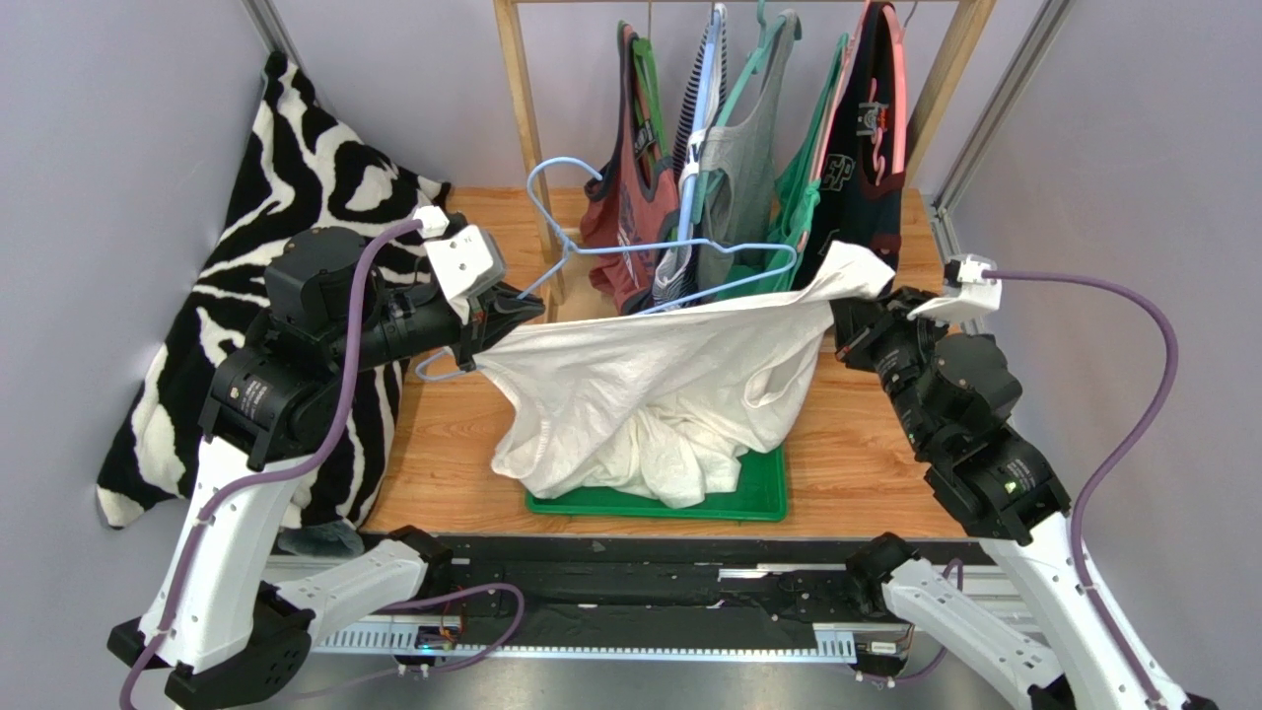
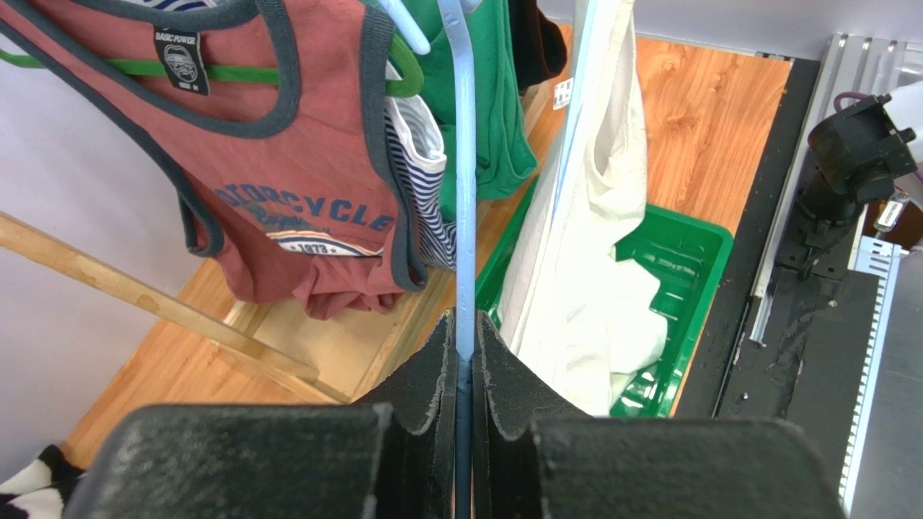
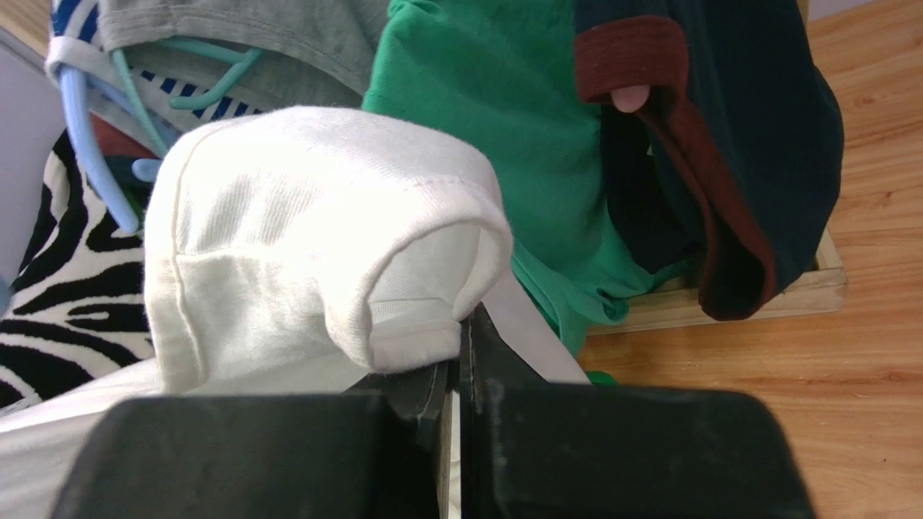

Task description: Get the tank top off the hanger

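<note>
Sagging onto tabletop [image 1: 862, 444] tray [image 1: 765, 503]: tank top [image 1: 667, 385] (grey walls [image 1: 119, 119]).

High rear overview, two close wrist views, tank top [image 1: 652, 388] common to all

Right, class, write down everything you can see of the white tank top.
The white tank top is soft, ribbed, cotton-looking cloth with stitched hems. It is pulled taut sideways: the right claw is shut on a folded edge at one end, while the other end sits by the blue hanger, which the left claw clamps. Its lower part sags, crumpled, into the green tray.
</note>
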Controlling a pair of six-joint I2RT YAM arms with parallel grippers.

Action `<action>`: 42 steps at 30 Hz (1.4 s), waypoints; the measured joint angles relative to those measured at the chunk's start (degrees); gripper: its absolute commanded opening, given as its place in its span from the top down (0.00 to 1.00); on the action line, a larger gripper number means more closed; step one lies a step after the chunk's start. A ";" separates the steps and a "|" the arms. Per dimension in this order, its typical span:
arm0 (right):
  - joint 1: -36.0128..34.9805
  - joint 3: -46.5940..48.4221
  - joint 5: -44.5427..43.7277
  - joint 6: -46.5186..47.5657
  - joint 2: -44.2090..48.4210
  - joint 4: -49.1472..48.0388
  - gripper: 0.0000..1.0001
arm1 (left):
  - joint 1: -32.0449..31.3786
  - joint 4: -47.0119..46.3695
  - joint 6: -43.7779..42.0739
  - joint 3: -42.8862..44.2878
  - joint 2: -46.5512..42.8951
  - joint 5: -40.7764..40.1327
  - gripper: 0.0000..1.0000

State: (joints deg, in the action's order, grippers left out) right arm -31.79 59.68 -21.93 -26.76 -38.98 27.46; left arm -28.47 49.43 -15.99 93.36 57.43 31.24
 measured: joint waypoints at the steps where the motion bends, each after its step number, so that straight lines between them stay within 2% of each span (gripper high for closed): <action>1: 1.77 -0.17 1.14 -0.70 0.09 0.07 1.00 | 0.00 0.00 -0.07 0.00 0.00 0.09 1.00; 5: 5.38 -1.03 5.84 -2.43 -1.64 0.68 1.00 | -0.04 0.02 -0.44 0.00 0.00 0.46 1.00; 11: 5.31 -3.87 18.10 -1.09 -5.01 0.35 0.95 | -0.02 0.02 -0.26 0.74 1.14 0.92 1.00; 17: -4.98 -3.54 22.93 5.01 -7.04 0.04 0.77 | -2.10 -1.27 0.68 10.14 10.29 0.42 1.00; 21: -13.79 -1.46 19.37 9.44 -8.26 0.70 0.58 | -5.46 -2.36 0.72 17.53 18.18 -1.46 1.00; 23: -16.59 -0.50 15.91 11.26 -8.46 1.92 0.52 | -7.04 -2.14 0.59 20.22 21.11 -2.14 1.00; 24: -17.27 0.09 14.03 12.13 -8.41 2.93 0.44 | -7.69 -2.08 0.46 21.07 22.14 -2.29 1.00; 29: -17.42 4.22 9.01 15.43 -6.43 7.80 0.43 | -10.14 -0.42 -1.57 21.90 23.91 -3.26 1.00; 32: -17.44 8.59 8.59 17.77 -4.22 9.97 0.48 | -11.52 1.64 -3.87 21.88 23.93 -3.54 1.00; 37: -17.49 18.51 13.20 21.55 -3.13 12.63 0.49 | -14.29 7.02 -7.34 22.71 25.33 -4.61 1.00; 42: -17.53 22.88 16.68 25.86 -3.43 13.73 0.48 | -15.65 13.00 -10.25 22.97 27.32 -4.35 1.00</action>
State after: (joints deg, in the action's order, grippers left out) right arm -49.32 82.56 -5.26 -0.91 -42.41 41.19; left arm -44.12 62.43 -26.24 116.33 84.75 26.89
